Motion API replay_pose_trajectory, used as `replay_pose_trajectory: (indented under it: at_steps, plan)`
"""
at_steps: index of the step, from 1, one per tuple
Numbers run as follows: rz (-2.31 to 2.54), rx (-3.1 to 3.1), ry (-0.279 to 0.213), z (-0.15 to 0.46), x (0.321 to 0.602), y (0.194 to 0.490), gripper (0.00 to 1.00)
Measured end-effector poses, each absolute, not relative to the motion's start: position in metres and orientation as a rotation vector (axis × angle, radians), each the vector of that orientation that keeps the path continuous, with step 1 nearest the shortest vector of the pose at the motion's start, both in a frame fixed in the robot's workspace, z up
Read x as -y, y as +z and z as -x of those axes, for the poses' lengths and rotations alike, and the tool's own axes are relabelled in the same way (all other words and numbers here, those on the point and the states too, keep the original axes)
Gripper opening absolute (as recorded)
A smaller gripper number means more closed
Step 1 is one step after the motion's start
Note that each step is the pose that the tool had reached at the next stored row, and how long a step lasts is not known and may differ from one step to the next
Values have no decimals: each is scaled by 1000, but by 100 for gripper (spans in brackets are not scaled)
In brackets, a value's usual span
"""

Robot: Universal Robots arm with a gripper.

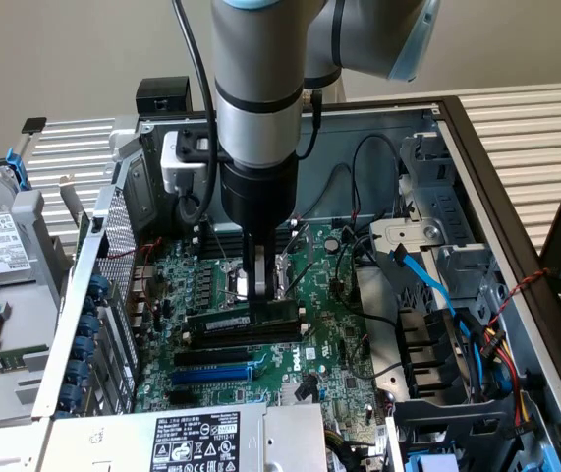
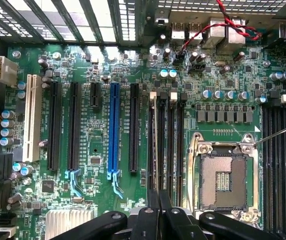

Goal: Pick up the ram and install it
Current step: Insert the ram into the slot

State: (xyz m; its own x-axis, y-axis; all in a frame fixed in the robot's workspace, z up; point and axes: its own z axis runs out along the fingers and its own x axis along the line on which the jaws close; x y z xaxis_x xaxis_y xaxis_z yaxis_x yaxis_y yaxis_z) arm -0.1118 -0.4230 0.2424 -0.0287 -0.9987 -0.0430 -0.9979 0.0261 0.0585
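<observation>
- Inside the open case, over the green board, the ram stood on edge. It was a long, thin dark stick with a small white label, just beyond the black slots and the blue slot.
- The gripper hung straight above it, its fingers drawn close together on the ram's upper edge, toward the end at the exterior view's right. I could not tell whether the ram sat fully in a slot.
- A blue cable and loose wires crowded the case at the exterior view's right. A labelled power supply lay at the near edge.
- The wrist view looked down past the gripper and showed the bare socket, the memory slots beside it, a white slot and red-black wires. In the exterior view the arm covered most of the socket.
</observation>
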Motion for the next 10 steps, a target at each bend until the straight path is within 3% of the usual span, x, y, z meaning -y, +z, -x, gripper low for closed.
replay_pose_trajectory:
  at_steps: [10]
  plan:
    - [-2184, 2244, -116, 112, 423, 242, 12]
